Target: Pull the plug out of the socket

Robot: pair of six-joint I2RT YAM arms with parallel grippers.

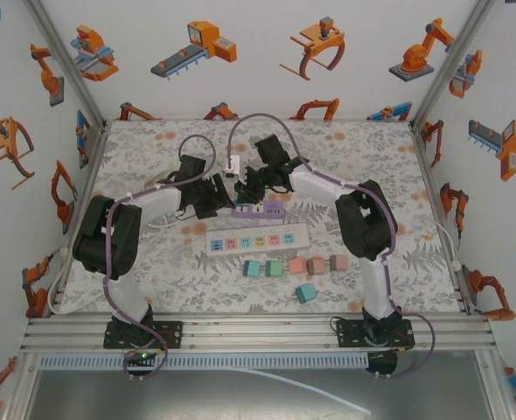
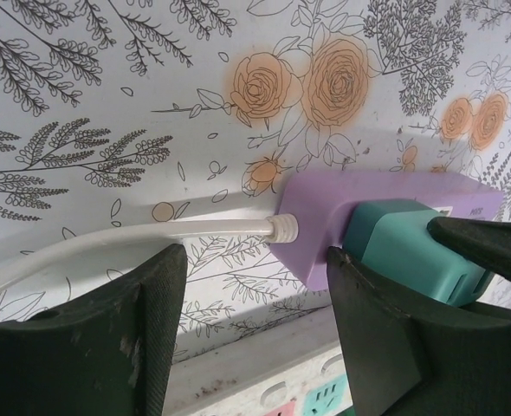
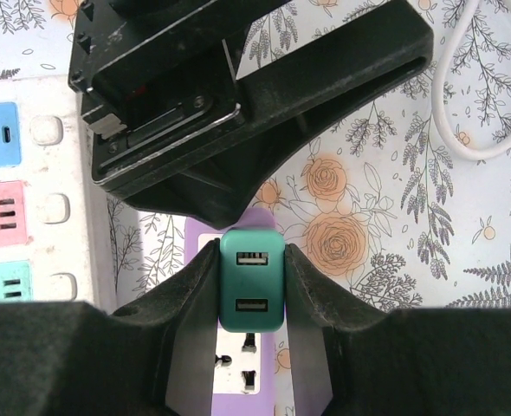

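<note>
My right pincer [image 3: 251, 260] clamped on smooth teal plastic boxy plug [image 3: 251, 279], lower centre of frame, long axis up-down, USB slots facing camera, seated in purple plastic strip [image 2: 325, 204], my left pincer [image 2: 254, 256] half open, holding nothing.

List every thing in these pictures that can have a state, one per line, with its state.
purple plastic power strip, lying flat, white cord attached at one end
teal two-port USB charger plug, seated in the purple strip, gripped on both sides
right gripper, shut on the teal plug
left gripper, jaws apart over the purple strip's cord end
long white power strip with coloured sockets, nothing plugged in
</note>
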